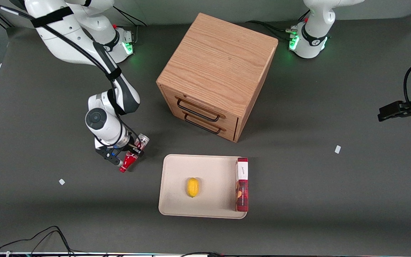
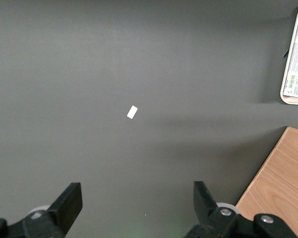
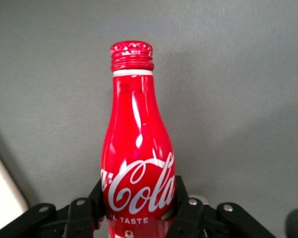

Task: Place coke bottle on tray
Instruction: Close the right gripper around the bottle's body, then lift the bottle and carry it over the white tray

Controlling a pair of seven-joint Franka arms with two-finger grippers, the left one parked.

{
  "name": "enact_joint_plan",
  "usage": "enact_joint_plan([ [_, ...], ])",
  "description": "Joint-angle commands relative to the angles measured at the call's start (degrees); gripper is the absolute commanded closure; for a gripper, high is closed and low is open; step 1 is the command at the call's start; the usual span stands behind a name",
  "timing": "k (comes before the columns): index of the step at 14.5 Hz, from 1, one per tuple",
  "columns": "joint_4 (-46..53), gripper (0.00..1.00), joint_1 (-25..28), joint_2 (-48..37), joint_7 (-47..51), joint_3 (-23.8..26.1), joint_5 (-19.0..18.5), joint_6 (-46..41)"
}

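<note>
The end effector [image 1: 131,151] is clamped on the coke bottle [image 1: 132,154], its two fingers [image 3: 185,198] pressed against opposite flanks of the red body at the level of the white script logo — closed only as far as the bottle's width allows. In the right wrist view the bottle [image 3: 136,148] runs straight out from between the fingers, its red cap pointing away from the end effector and its lower body hidden between the dark finger mounts. From the front, the bottle is tilted: its silver base sits up beside the wrist and farther from the front camera, while the capped end slants down toward the desk [image 1: 48,214] and nearer the camera; whether the cap touches the desk cannot be told. The tray [image 1: 177,200] lies near the end effector, toward the parked arm's end of the desk and slightly nearer the front camera, and the bottle is off it, apart from its rim. On the tray, a yellow lemon [image 1: 192,187] rests around the middle, and a red snack box [image 1: 242,184] lies along the rim farthest from the end effector. A wooden drawer cabinet [image 1: 218,71] stands farther from the front camera than the tray — well apart from the end effector.
</note>
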Motion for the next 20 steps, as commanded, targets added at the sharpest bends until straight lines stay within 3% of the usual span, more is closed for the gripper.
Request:
enact_joint_plan([
  [1, 8.6, 1.0, -0.8, -3.0, -5.6, 0.1, 0.4, -12.4],
  [5, 24.3, 1.0, -0.5, -0.9, -13.3, 0.0, -0.1, -25.8],
  [10, 41.4, 1.0, 1.4, 5.7, -17.3, 1.1, -3.0, -30.5],
  [15, 54.5, 0.92, 1.6, 17.9, -19.5, 6.2, -3.3, -28.1],
  [20, 54.4, 0.87, 3.2, 27.9, -19.8, 6.3, -3.2, -13.9],
])
